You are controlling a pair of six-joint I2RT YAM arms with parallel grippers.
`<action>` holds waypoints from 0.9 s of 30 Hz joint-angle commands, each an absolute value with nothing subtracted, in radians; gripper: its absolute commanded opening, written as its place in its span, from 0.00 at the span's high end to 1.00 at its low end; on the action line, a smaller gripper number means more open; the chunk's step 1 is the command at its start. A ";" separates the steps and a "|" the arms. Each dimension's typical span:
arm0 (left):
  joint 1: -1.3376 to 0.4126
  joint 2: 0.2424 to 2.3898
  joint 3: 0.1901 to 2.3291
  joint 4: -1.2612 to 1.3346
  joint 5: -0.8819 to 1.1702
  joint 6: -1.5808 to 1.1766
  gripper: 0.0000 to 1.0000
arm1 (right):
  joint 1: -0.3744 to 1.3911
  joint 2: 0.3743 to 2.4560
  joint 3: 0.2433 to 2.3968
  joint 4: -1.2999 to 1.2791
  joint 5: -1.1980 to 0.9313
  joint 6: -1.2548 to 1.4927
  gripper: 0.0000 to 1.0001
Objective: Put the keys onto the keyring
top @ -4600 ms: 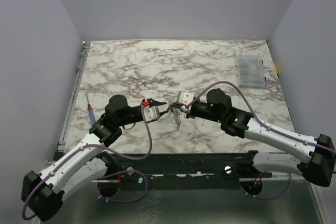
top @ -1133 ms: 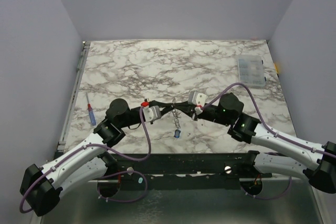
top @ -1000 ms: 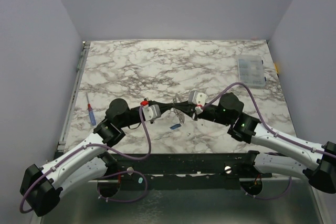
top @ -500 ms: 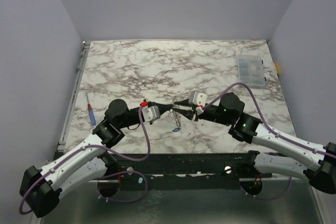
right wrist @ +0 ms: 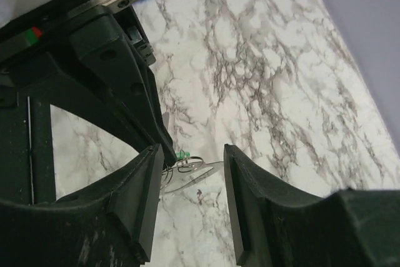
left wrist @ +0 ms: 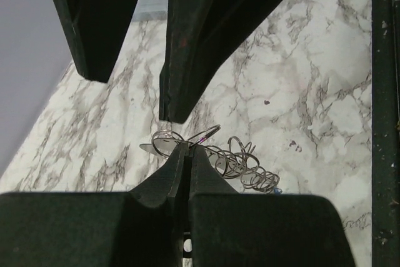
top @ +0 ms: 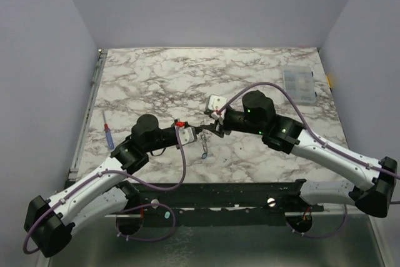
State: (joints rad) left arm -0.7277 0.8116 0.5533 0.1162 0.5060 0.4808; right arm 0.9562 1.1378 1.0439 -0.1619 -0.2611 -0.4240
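Note:
My left gripper [top: 201, 132] is shut on the keyring [left wrist: 182, 142], pinching the thin silvery ring at the fingertips [left wrist: 177, 154]. From the ring a short link chain [left wrist: 245, 167] trails down, and the blue key [top: 204, 154] hangs at its end just above the marble. The green key [right wrist: 182, 154] sits on the ring beside the left fingertips. Facing it, my right gripper [top: 211, 128] is open. Its two fingers [right wrist: 249, 192] straddle the ring's flat metal tag [right wrist: 201, 173] without touching it.
A clear plastic compartment box [top: 299, 85] lies at the table's back right. A blue-and-red pen-like tool [top: 109, 136] lies near the left edge. The black rail [top: 219, 193] runs along the near edge, just below both arms.
The right gripper has opened and let go of the ring, and its wrist has swung left and farther back. The left gripper has shifted slightly right, and the chain hangs from it.

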 commanded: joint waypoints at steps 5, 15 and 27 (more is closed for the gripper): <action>-0.727 0.868 0.610 0.021 0.381 0.516 1.00 | 0.962 1.279 1.097 -0.352 -0.240 -0.422 0.48; -0.726 0.905 0.626 0.002 0.344 0.490 1.00 | 0.962 1.329 1.084 -0.295 -0.233 -0.409 0.51; -0.721 0.904 0.629 0.004 0.350 0.474 1.00 | 0.962 1.384 1.068 -0.221 -0.193 -0.390 0.58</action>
State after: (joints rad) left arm -0.7261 0.9089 0.5949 -0.0067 0.3576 0.4866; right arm 0.9562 1.3659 1.0824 -0.2600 -0.2237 -0.4046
